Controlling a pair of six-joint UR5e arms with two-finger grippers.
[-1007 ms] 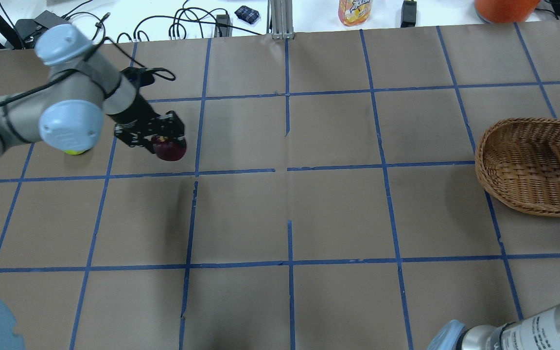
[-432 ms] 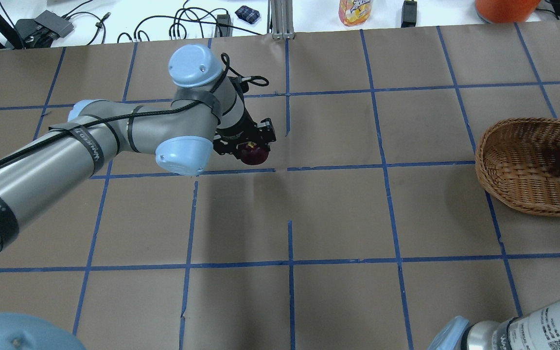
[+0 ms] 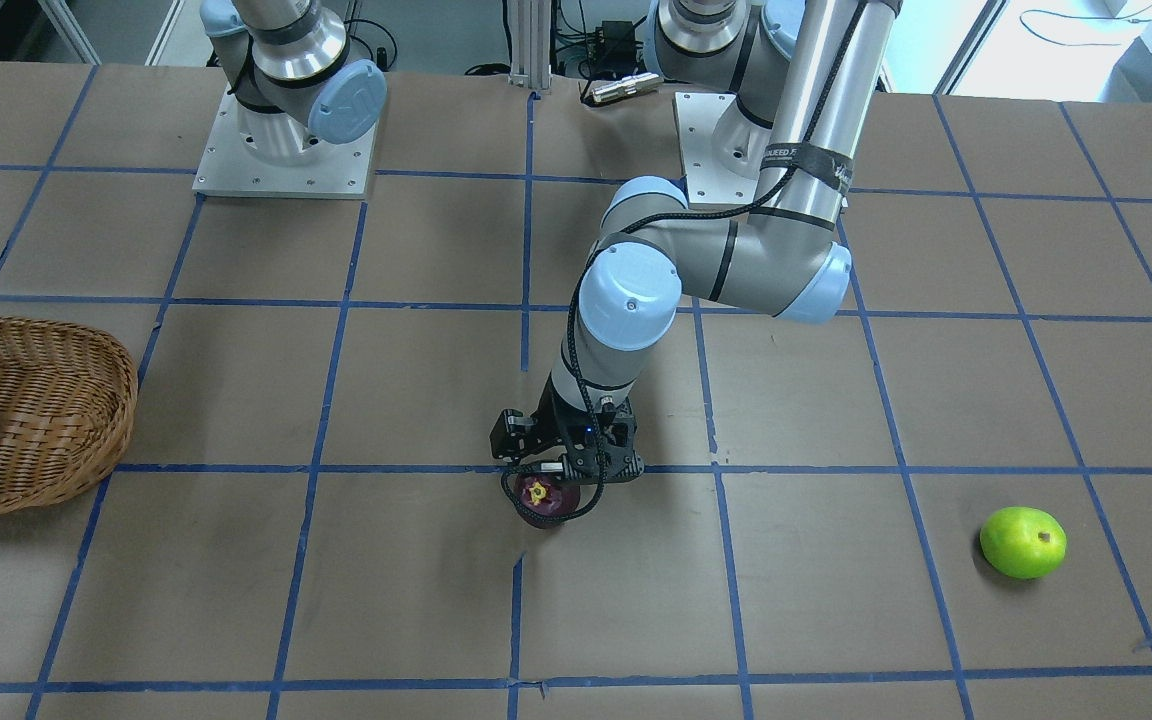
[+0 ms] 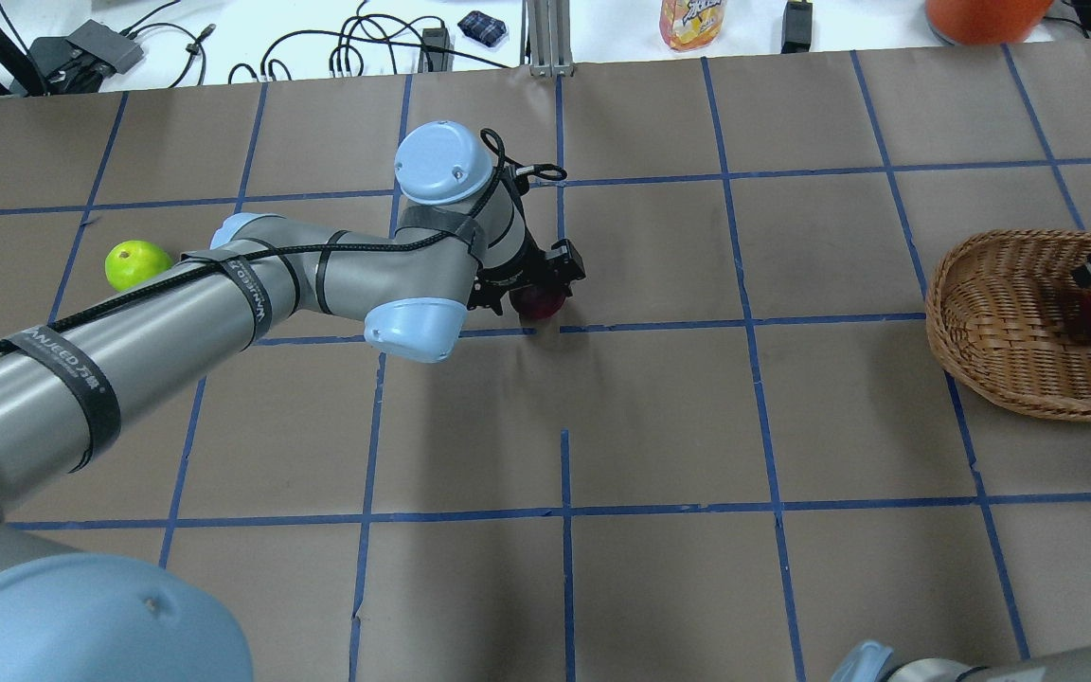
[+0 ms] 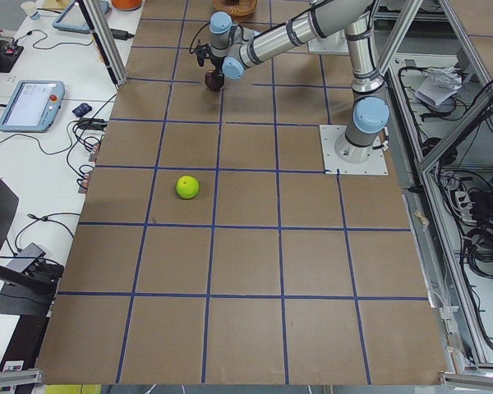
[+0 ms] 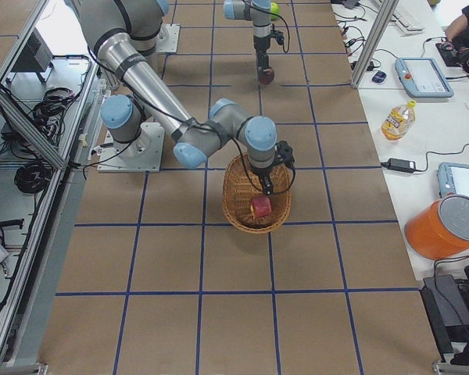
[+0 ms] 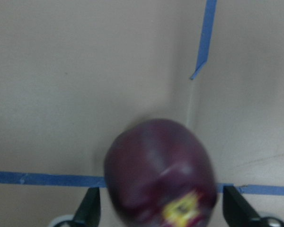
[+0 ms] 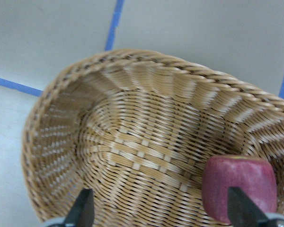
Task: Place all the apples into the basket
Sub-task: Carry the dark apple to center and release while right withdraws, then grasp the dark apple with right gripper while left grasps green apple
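Note:
The dark maroon apple [image 4: 542, 301] sits low at the table's middle, just beyond a blue tape line. It also shows in the front view [image 3: 544, 500] and, blurred, in the left wrist view [image 7: 158, 172]. My left gripper [image 4: 536, 284] is right over it, open, its fingers [image 7: 89, 210] a little off either side. The lime green apple [image 4: 138, 264] lies alone at the far left. The streaky red apple [image 8: 239, 187] lies in the wicker basket [image 4: 943, 313] at the right edge. My right gripper [image 8: 161, 213] hovers open above the basket, empty.
Beyond the table's far edge, a white bench holds cables, a juice bottle [image 4: 692, 21] and an orange container [image 4: 981, 17]. The left arm stretches across the table's left half. The basket overhangs the overhead view's right edge.
My left arm swung right with the maroon apple from the left side to the table's middle, uncovering the green apple. My right gripper rose off the red apple in the basket.

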